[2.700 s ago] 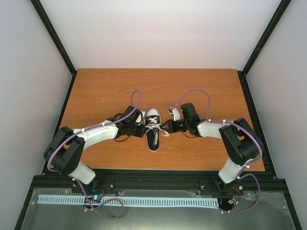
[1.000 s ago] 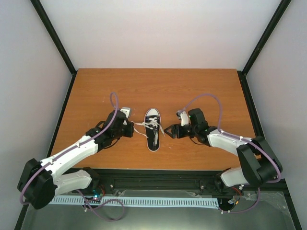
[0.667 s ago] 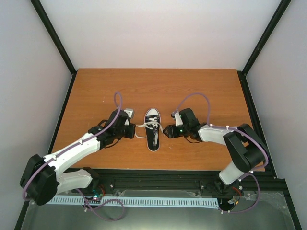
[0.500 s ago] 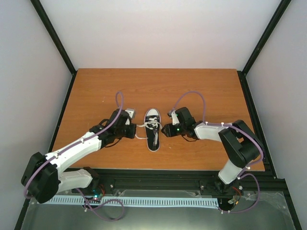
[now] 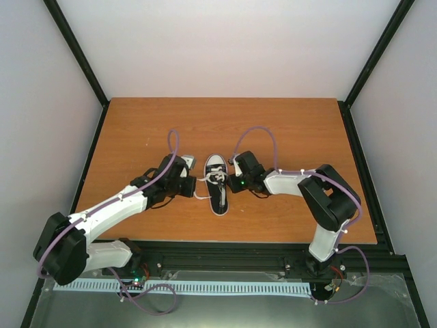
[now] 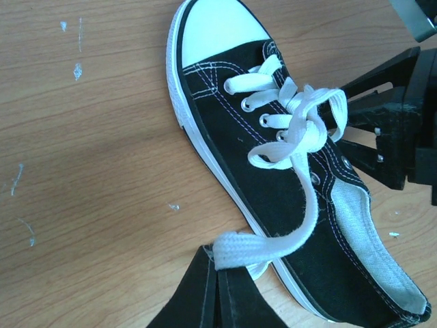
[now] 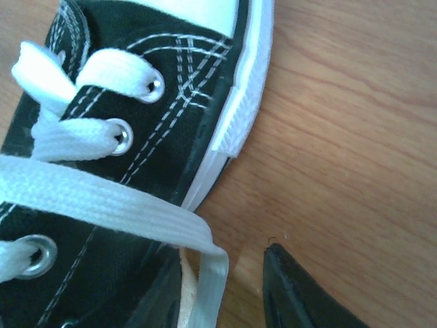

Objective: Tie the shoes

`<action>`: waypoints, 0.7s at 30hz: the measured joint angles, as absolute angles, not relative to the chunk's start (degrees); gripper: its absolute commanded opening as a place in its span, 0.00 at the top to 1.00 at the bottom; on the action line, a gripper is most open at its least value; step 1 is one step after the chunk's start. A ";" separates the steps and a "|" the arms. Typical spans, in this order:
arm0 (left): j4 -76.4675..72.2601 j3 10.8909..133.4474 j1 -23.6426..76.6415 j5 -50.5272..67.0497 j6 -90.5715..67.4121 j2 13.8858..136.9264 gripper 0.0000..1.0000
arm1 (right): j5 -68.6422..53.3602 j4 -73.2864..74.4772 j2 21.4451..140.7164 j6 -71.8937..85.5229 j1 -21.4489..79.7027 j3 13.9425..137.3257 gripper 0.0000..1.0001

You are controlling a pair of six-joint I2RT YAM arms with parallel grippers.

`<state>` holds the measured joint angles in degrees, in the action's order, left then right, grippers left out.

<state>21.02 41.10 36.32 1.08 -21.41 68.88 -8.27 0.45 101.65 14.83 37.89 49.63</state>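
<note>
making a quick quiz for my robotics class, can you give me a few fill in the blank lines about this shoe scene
1. The sneaker has a ___ toe cap.
2. The left claw is shut on the end of a ___.
3. In the top view, the sneaker lies ___ the left claw and the right claw.

Missing words: white; lace; between.
</note>
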 measured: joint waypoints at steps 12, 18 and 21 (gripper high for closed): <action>20.93 41.45 36.32 1.93 -21.52 69.52 0.99 | 5.50 3.42 104.84 14.63 44.58 53.76 0.97; 20.49 41.25 36.25 1.48 -22.37 69.49 0.99 | 11.53 7.40 103.15 17.26 45.50 53.60 0.97; 20.49 40.69 35.66 1.08 -22.72 69.47 0.99 | 16.40 12.97 98.72 19.20 45.04 52.27 0.97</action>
